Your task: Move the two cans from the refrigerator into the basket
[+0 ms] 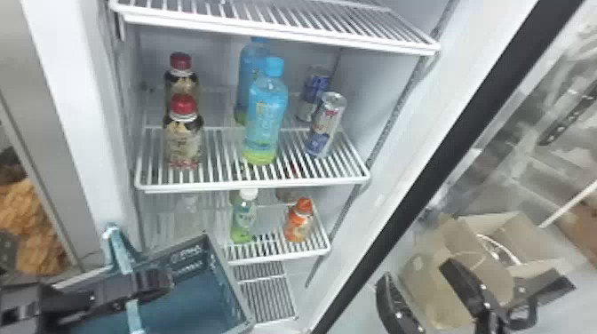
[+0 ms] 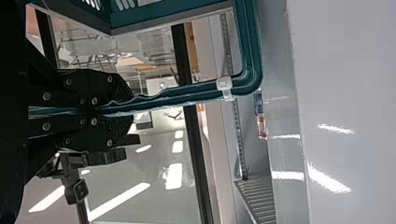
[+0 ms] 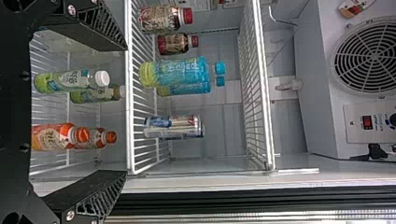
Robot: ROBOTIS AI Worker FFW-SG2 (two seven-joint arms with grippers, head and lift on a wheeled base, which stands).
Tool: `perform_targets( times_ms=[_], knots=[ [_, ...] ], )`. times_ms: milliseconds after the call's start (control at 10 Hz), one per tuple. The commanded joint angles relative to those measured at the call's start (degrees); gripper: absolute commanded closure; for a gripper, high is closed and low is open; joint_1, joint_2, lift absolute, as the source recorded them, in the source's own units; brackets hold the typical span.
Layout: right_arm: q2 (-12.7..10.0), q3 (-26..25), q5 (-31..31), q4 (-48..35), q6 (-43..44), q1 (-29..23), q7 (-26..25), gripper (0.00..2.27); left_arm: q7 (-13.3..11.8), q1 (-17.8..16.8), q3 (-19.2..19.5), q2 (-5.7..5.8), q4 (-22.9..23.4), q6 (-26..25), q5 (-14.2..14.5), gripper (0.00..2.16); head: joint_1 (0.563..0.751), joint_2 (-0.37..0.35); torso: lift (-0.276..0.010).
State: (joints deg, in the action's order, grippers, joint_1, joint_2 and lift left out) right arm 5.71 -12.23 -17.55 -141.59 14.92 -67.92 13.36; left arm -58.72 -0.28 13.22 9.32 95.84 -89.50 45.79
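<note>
The left claw [image 1: 155, 282] was clamped on the basket's handle [image 2: 168, 99]; the right claw [image 1: 416, 271] stood wide apart, with nothing between its fingers. Both cans were on the refrigerator's shelf [image 1: 248, 182], the front can [image 1: 327, 126] partly hiding the rear can [image 1: 314, 91]. The head view's bottom edge cut off the basket [image 1: 227, 276], and the left arm hid part of it.

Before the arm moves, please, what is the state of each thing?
Refrigerator: open
Front can: upright on shelf
Rear can: upright behind it
Blue bottles: upright, capped
Red-capped bottles: upright, capped
Front green bottle: upright, capped
Front orange bottle: upright, capped
Basket: held by its handle
Left gripper: shut on handle
Right gripper: open, holding nothing
</note>
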Motion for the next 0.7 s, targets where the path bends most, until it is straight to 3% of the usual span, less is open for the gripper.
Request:
perform_targets(
  times_ms=[0,600],
  knots=[
    [0.0,0.0,0.0,0.1,-0.2,0.0,0.0,0.11,0.0,0.1,0.3,-0.09,0.0,-0.1,-0.2,1.19,0.695,-0.318,-0.025],
    [0.0,0.0,0.2,0.8,-0.3,1.4,0.0,0.11,0.1,0.1,0.3,-0.18,0.0,-0.2,-0.3,1.19,0.695,-0.318,-0.025]
  ],
)
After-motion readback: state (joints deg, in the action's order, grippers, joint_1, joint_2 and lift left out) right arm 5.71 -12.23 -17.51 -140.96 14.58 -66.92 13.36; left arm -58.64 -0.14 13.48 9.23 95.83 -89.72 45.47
